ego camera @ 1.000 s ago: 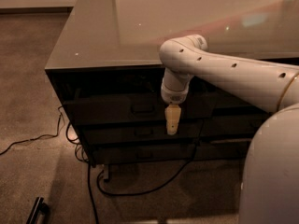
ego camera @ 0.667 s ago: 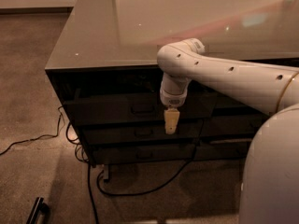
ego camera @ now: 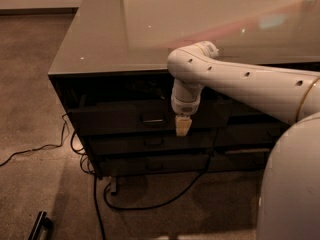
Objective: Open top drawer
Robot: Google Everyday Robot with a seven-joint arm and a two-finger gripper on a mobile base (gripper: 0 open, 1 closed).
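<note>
The top drawer (ego camera: 115, 118) is a wide dark front under the glossy desktop (ego camera: 150, 29), with a small bar handle (ego camera: 152, 120) at its centre. A dark gap shows between its upper edge and the desktop. My gripper (ego camera: 182, 127) hangs straight down from the white arm (ego camera: 240, 81), its cream tip in front of the drawer front. It is a short way right of the handle and at about the same height. It holds nothing that I can see.
Two shallower dark drawers (ego camera: 150, 143) with like handles sit below the top one. Black cables (ego camera: 100, 194) trail on the carpet under and left of the desk. A dark object (ego camera: 40, 224) lies on the floor at bottom left. My white base (ego camera: 290, 184) fills the lower right.
The arm's elbow has shifted slightly left and the gripper has barely moved. The drawer front now shows a bright edge on its handle.
</note>
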